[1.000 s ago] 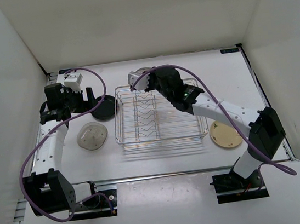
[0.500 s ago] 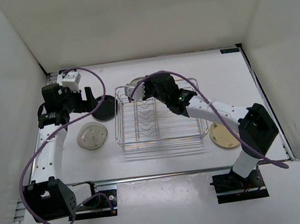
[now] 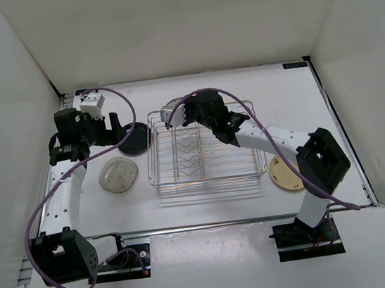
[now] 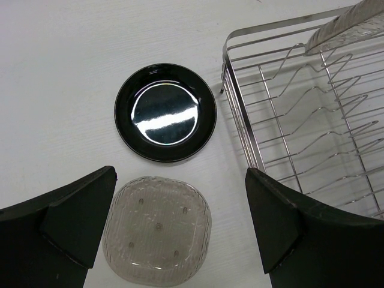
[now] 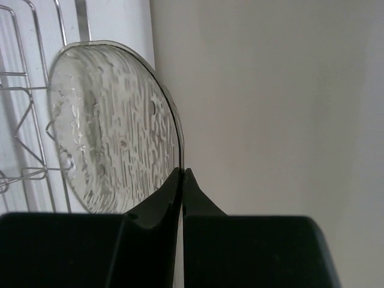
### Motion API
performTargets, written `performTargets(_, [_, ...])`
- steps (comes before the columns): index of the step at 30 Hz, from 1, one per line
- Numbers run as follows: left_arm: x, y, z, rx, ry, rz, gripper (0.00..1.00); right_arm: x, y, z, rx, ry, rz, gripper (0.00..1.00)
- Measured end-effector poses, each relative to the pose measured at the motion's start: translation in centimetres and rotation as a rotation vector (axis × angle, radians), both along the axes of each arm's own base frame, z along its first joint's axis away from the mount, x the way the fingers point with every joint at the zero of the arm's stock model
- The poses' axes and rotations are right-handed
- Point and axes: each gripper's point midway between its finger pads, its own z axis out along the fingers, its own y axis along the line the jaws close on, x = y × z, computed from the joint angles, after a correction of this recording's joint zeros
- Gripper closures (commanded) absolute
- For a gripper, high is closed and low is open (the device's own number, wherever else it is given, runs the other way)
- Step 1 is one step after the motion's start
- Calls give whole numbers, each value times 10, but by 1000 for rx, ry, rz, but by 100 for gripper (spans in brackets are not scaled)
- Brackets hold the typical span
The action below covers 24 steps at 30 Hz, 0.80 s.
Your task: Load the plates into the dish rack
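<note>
My right gripper (image 3: pixel 174 116) is shut on the rim of a clear textured glass plate (image 5: pixel 114 126) and holds it on edge over the back left corner of the chrome wire dish rack (image 3: pixel 207 174). In the right wrist view the jaws (image 5: pixel 183 173) pinch the plate's edge. My left gripper (image 3: pixel 112 124) is open and empty above the table left of the rack. A glossy black plate (image 4: pixel 165 112) and a second translucent textured plate (image 4: pixel 157 231) lie flat below it. A cream-yellow plate (image 3: pixel 288 172) lies right of the rack. No plain white plate shows.
White walls enclose the table at the back and both sides. The rack's V-shaped dividers (image 4: pixel 312 114) hold nothing. Purple cables loop over both arms. The arm bases stand at the near edge.
My right gripper has moved the glass plate forward and down onto the rack's back left corner. My left gripper stayed in place, still open.
</note>
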Motion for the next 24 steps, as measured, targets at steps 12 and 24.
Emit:
performTargets(12, [-1,0,-4,-1,9,0,0,7,1,3,18,-11,6,100])
performTargets(24, [-1,0,-4,2,8,-2,0,5,1,-8,47,47,-11,100])
